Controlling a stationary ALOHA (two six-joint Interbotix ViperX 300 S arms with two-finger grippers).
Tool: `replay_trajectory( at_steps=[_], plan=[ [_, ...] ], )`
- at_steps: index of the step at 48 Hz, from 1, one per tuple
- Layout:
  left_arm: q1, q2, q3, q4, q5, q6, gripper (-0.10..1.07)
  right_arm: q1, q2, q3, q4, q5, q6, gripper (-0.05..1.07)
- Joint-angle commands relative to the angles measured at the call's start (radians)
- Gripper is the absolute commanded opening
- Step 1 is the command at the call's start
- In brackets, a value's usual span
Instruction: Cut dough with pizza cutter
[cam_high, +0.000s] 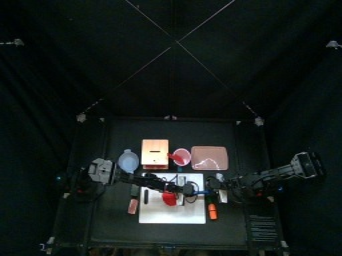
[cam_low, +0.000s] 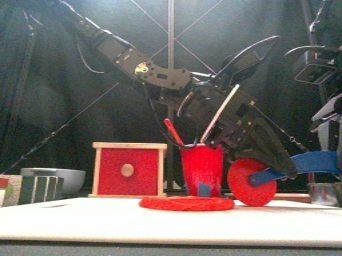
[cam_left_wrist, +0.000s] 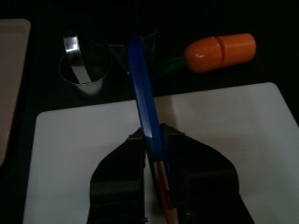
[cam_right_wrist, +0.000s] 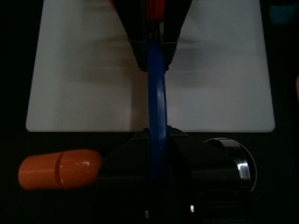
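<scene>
Nearest the front camera is the white board (cam_low: 174, 225), flat on the desk (cam_high: 114, 230), with the dough (cam_low: 187, 203) lying on it as a low red disc near the middle, probably set there so a blade can roll across it.

Behind the board, from left to right, stand a grey bowl (cam_low: 54, 180), a red box in a wooden frame (cam_low: 130, 170), and a red cup (cam_low: 203, 172) with utensils leaning in it. Then comes the cutter's red wheel (cam_low: 251, 182), on edge at board level just right of the dough. I can't tell whether wheel and dough touch. Its blue handle (cam_low: 314, 163) slants up toward the right arm.

The left pincer (cam_left_wrist: 155, 140) has reached across the middle and is half closed around the handle close to the wheel end, a hold that looks meant to press the wheel down and steer it. The right pincer (cam_right_wrist: 156, 136) sits at the handle's far end, its dark jaws closed around the handle, gripping it.

The wrist views show what the front view lacks: the handle running straight from one pincer to the other, and an orange carrot-like toy (cam_left_wrist: 222, 51) and a metal cup (cam_left_wrist: 82, 66) lying off the board. Neither shows the dough clearly, while the front view alone shows how flat it lies.
</scene>
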Motion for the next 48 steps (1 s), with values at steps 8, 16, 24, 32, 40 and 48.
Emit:
replay_trajectory(
  at_steps=[8, 16, 24, 32, 40, 48],
  plan=[
    [0.017, -0.072, -0.006, 0.044, 0.009, 0.006, 0.48, -0.006, -0.060, -0.054, -0.011, 0.025, -0.002, 0.18],
    [0.018, -0.100, -0.005, 0.061, 0.008, 0.003, 0.70, -0.006, -0.060, -0.069, -0.009, 0.034, 0.000, 0.18],
    [0.018, -0.123, -0.003, 0.063, -0.020, 0.002, 0.92, -0.008, -0.060, -0.081, -0.003, 0.041, 0.002, 0.18],
    [0.018, -0.160, 0.012, 0.103, -0.101, 0.003, 0.93, -0.009, -0.060, -0.086, 0.014, 0.077, 0.003, 0.18],
    [0.017, -0.222, 0.095, 0.110, -0.115, 0.000, 0.93, -0.040, -0.061, -0.112, 0.124, 0.137, 0.009, 0.18],
    [0.011, -0.311, 0.224, 0.078, -0.189, 0.002, 0.93, -0.112, -0.071, -0.146, 0.383, 0.273, 0.006, 0.19]
  ],
)
